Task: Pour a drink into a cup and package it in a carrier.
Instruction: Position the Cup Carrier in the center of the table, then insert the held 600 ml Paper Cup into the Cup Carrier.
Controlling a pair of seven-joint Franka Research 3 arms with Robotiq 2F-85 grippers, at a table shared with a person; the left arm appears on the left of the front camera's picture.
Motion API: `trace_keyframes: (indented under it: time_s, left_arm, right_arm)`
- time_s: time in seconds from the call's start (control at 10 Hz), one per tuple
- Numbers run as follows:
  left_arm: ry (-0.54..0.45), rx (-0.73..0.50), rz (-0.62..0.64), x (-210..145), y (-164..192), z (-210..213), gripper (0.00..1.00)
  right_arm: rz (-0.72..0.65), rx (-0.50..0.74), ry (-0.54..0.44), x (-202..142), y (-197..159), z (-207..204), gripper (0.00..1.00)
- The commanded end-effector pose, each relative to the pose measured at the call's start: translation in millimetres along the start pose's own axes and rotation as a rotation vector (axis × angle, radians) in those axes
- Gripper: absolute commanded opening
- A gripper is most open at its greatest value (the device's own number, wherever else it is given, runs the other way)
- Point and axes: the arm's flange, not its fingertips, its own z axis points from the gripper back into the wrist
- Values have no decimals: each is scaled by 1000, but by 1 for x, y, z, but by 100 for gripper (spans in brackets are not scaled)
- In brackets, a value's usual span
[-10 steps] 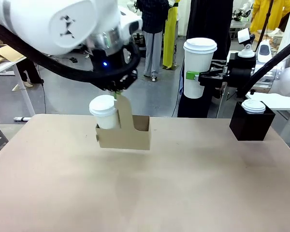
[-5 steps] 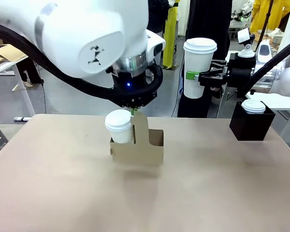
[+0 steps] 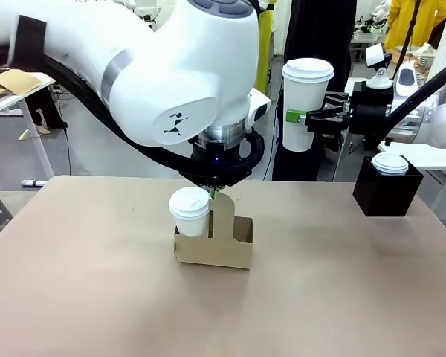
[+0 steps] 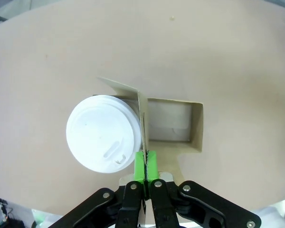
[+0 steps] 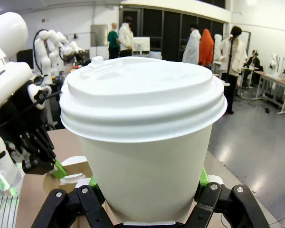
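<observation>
My left arm point(image 3: 193, 74) glossy white and bulbous, small black mark point(image 3: 180, 123), thick black cable point(image 3: 97, 111), blue wrist light point(image 3: 218, 158), left gripper point(image 4: 145, 159) black linkage, silver screws point(image 4: 155, 183), green pads point(image 4: 139, 164)

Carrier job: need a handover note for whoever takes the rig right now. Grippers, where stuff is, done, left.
Left gripper: shut on the flat handle of the low brown cardboard carrier, mid-table; can't tell if the carrier's base is touching down.
Right gripper: shut on a second tall white lidded paper cup, held in the air at the far right.
Done: first tall white lidded paper cup sits in one carrier slot.
Left: the other slot is empty; the held cup probably goes there.
</observation>
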Motion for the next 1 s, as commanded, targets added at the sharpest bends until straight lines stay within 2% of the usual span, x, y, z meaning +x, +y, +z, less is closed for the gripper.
trace_keyframes:
  time_s: [0.0, 0.1, 0.7, 0.8, 0.9]
  left_arm:
    - [-12, 10, 8, 1, -15, 1, 2]
    - [0, 0, 0, 0, 0, 0, 2]
    - [0, 0, 0, 0, 0, 0, 2]
    - [13, -9, 0, 1, -3, -2, 60]
    - [16, -15, -6, 6, 6, 1, 62]
  right_arm:
    - [7, -10, 5, 4, 2, -2, 81]
    - [7, -10, 5, 4, 2, -2, 81]
    - [7, -10, 5, 4, 2, -2, 81]
    - [7, -10, 5, 4, 2, -2, 81]
    - [7, -10, 5, 4, 2, -2, 81]
